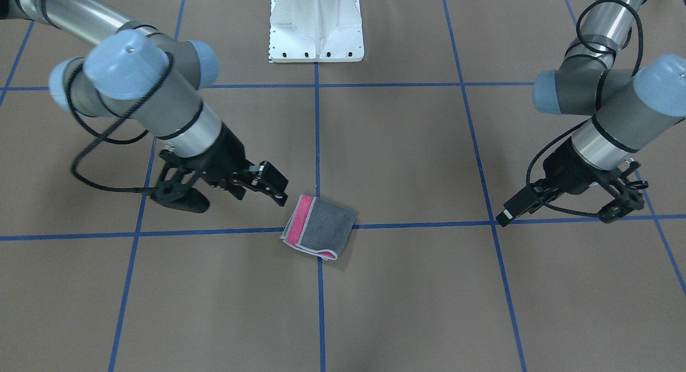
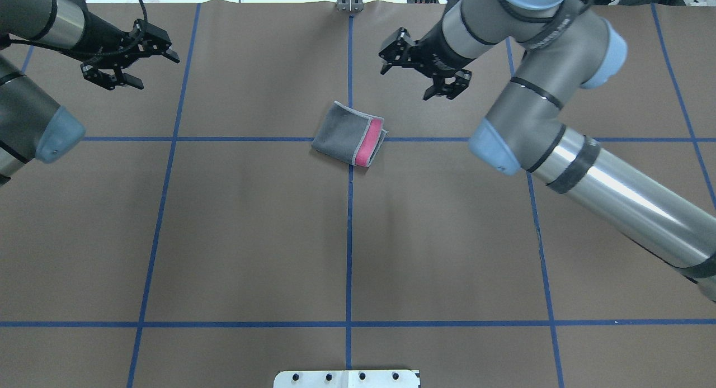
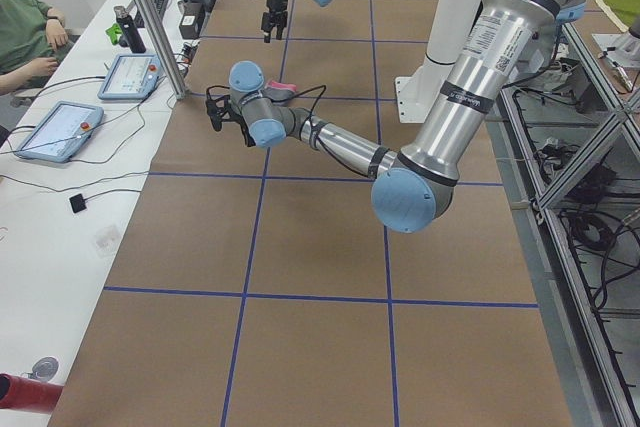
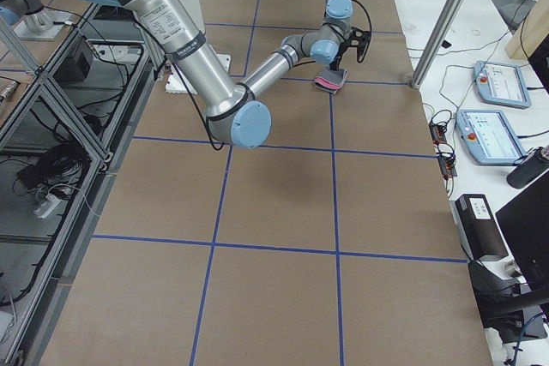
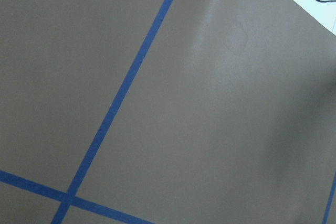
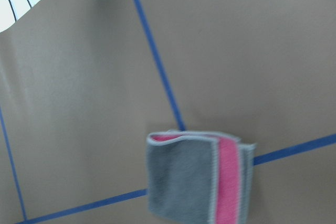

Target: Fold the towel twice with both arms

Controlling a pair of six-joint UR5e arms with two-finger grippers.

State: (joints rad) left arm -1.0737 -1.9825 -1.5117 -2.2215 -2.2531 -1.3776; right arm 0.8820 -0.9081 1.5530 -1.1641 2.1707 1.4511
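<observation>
The towel (image 2: 344,133) lies at the centre of the overhead frame on the worktop (image 2: 251,237), folded into a small grey-topped packet and skewed to the blue tape lines (image 2: 349,237). It is nearly square, with no clear long axis. Its pink strip on the right edge runs roughly top to bottom. Both folds look done. The right gripper (image 2: 407,80), just upper right, and the left gripper (image 2: 159,73), far upper left, have their fingers spread and empty. Any retreat should lift clear so as not to snag the packet.

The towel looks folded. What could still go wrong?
1. The towel's layers sit uneven, with pink peeking out and one edge puffed up, so it might spring open.
2. The right gripper hangs open close beside it. If it moves away low, it could snag a corner.
</observation>
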